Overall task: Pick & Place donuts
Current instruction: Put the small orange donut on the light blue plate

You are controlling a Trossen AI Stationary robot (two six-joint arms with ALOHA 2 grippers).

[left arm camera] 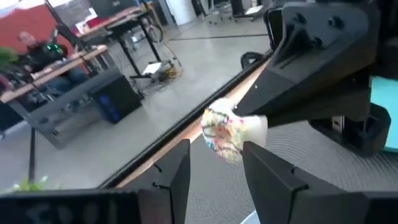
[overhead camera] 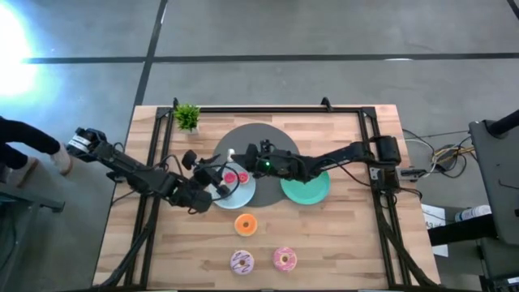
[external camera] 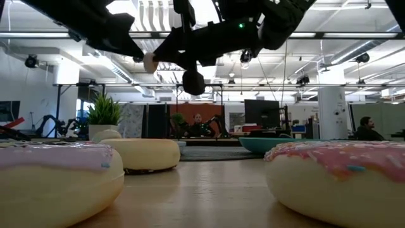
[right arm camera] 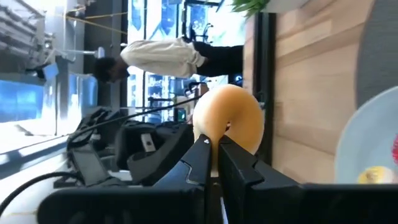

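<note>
My right gripper (right arm camera: 219, 152) is shut on a small tan ring donut (right arm camera: 229, 118) with a pale sprinkled top (left arm camera: 224, 132). It hangs over the grey disc's left part, beside the light blue plate (overhead camera: 243, 193). My left gripper (left arm camera: 214, 168) is open just short of that donut, over the plate's left edge (overhead camera: 215, 182), touching nothing. Two tiny red-pink donuts (overhead camera: 236, 177) lie flat on the blue plate. An orange donut (overhead camera: 245, 225), a white-purple sprinkled one (overhead camera: 242, 261) and a pink one (overhead camera: 285, 259) lie flat on the table nearer the front edge. My right gripper pinches the donut's ring wall (right arm camera: 214, 134) between its two fingers, at their free ends. The ring stands on edge beyond the fingertips (right arm camera: 204, 149), its hole showing just past them. The donut is lifted clear, high above the table (external camera: 150, 62).
A green plate (overhead camera: 306, 188) sits under the right arm, right of the blue plate. The big grey disc (overhead camera: 259, 138) lies behind both plates. A small potted plant (overhead camera: 187, 118) stands at the far left corner. A black frame rail (overhead camera: 268, 109) runs along the table's far edge.
</note>
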